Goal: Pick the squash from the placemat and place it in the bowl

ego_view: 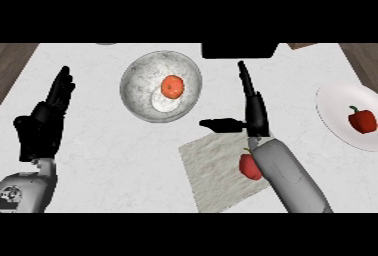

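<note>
Just left of the right robot hand (256,117) sat the round speckled grey bowl (140,95), and a small orange round thing (172,87) lay inside it, near its middle. That robot hand was released: fingers straight and pointing away from the robot, thumb stretched toward the bowl, holding nothing. Below its wrist lay the grey woven placemat (218,175), and on it, half hidden by the grey forearm, a red rounded thing with a green stem (249,167).

Which of the two was the squash could not be told for certain. If the orange piece was the squash, it already lay where the task wanted it and the hand stood released beside the bowl. If the red piece was the squash, it lay on the placemat behind the hand, close under the forearm, and a grasp was yet to come.

Room was good between hand and bowl, with bare white marbled table (103,165) around them. Beyond the fingertips a black block (240,50) sat at the far edge. Well to the hand's right a white plate (328,107) carried a red bell pepper (362,120). The left robot hand (40,125) rested released, fingers up, far across the bowl.
</note>
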`<state>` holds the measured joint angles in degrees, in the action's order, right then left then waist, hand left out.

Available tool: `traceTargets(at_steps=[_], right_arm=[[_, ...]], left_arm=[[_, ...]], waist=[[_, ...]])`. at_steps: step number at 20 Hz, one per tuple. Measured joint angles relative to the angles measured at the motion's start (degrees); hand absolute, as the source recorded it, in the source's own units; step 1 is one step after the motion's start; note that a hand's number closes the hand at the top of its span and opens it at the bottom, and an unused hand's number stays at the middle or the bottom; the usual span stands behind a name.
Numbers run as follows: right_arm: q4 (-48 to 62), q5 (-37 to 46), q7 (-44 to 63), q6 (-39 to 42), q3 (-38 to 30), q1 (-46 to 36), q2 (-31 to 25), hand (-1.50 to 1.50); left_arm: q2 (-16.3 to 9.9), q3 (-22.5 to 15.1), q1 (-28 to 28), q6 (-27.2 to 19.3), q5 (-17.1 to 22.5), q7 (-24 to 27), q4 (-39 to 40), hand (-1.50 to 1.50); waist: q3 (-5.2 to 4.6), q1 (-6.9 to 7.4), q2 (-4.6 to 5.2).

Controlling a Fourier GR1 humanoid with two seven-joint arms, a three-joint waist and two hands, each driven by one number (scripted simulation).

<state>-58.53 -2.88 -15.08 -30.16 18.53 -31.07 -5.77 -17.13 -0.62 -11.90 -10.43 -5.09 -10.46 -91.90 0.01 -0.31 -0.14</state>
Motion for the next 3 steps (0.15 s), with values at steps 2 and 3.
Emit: traceTargets(at_steps=[2,3], right_arm=[[-1.9,0.9,-0.9,0.9,-0.2,2.6,0.2,-1.5],[-4.7,1.8,0.4,0.7,0.4,4.1,0.0,-1.5]], left_arm=[[0.5,0.5,-0.7,0.2,-0.5,-0.1,0.5,0.0],[0.9,0.6,-0.6,0.3,-0.8,0.6,1.1,0.0]], waist=[[-0.01,0.09,0.04],[0.0,0.05,0.04]])
